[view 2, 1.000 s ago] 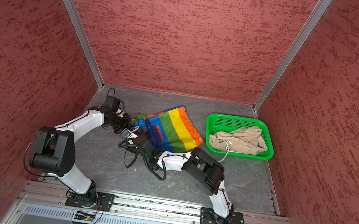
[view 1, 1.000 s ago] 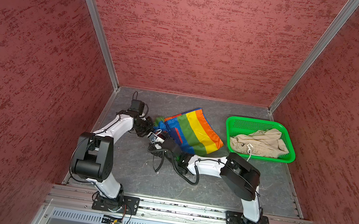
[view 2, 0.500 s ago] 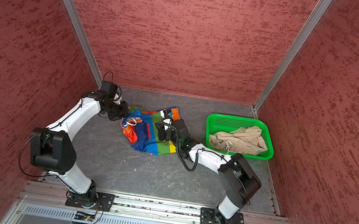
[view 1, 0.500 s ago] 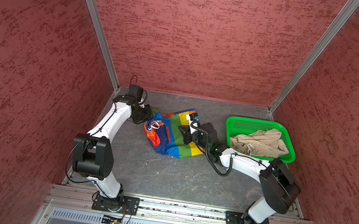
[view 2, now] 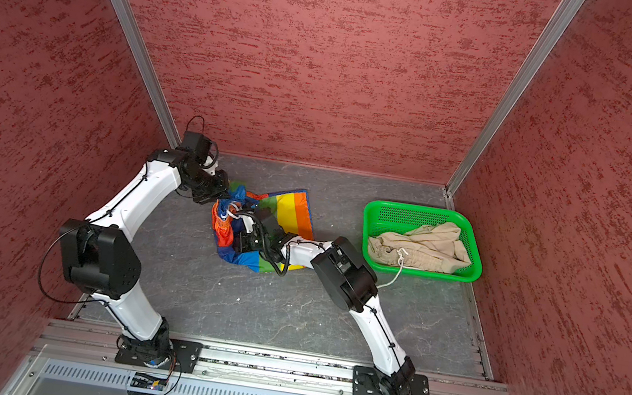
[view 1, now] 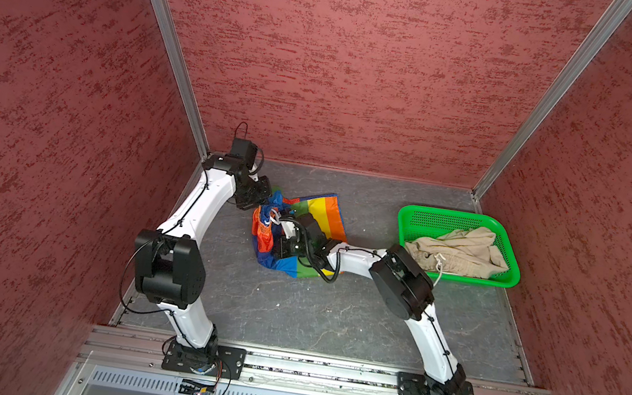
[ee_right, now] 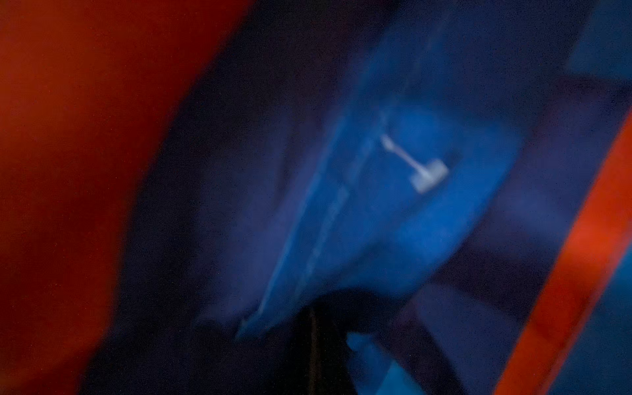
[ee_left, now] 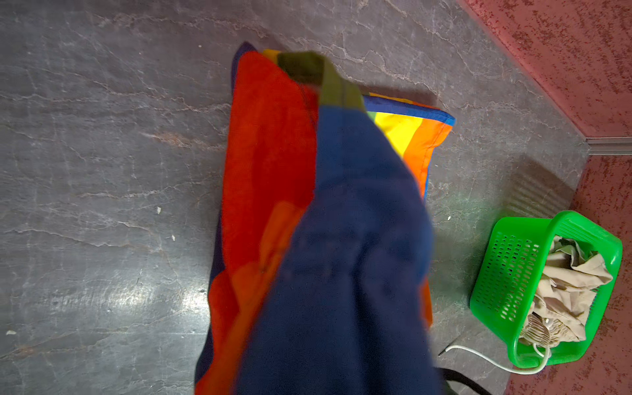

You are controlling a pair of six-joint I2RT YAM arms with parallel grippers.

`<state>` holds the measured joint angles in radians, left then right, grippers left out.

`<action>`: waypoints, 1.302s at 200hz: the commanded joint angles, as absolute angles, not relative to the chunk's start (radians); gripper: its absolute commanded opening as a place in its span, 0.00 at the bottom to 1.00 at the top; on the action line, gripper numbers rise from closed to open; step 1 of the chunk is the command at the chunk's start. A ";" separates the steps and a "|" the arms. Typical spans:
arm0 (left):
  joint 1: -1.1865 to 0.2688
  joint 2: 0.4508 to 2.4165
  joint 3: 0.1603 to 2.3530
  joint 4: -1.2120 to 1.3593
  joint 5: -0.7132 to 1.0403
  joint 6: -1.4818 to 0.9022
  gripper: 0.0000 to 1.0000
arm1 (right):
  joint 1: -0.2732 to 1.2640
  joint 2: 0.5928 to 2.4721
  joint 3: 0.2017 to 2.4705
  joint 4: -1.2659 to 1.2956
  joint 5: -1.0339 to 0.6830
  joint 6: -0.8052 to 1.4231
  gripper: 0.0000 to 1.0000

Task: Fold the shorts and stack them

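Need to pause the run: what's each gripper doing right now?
Left gripper: closed on the rainbow shorts.
Right gripper: closed, apparently pinching the rainbow shorts too; fingertips buried in fabric.

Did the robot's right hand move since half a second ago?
Yes. The right gripper has swung away from the green basket, toward the left in both top views. It is now down on the bunched rainbow shorts.

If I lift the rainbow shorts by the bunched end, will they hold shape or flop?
Probably floppy: the rainbow shorts bunch into loose folds at one end. Likely light: the thin cloth lies flat elsewhere. The flat end would probably drag.
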<state>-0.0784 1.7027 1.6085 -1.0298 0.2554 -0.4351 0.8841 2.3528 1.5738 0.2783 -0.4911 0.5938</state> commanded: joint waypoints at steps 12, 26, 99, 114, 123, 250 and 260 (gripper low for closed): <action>-0.091 1.744 1.671 -1.065 0.263 -0.412 0.00 | 0.886 2.335 1.535 0.414 -0.603 0.708 0.04; -0.095 1.763 1.708 -1.093 0.253 -0.395 0.00 | 0.859 2.260 1.458 0.429 -0.603 0.699 0.05; -0.140 1.852 1.868 -1.183 0.199 -0.358 0.00 | 0.637 1.825 0.883 0.420 -0.571 0.743 0.08; -0.154 1.871 1.902 -1.201 0.181 -0.360 0.00 | 0.634 1.776 0.811 0.397 -0.564 0.735 0.08; -0.163 1.882 1.923 -1.212 0.172 -0.360 0.00 | 0.632 1.751 0.776 0.385 -0.563 0.733 0.08; -0.404 1.834 1.660 -0.846 0.223 -0.758 0.00 | 0.634 1.859 0.621 0.538 -0.537 0.777 0.04; -0.416 1.846 1.650 -0.799 0.240 -0.784 0.00 | 0.633 1.860 0.619 0.537 -0.534 0.771 0.04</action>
<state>-0.3923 1.8549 1.6772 -0.9791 0.1894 -0.6514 0.6323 1.8324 0.6312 0.5179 -0.5591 0.7597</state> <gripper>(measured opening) 0.070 0.041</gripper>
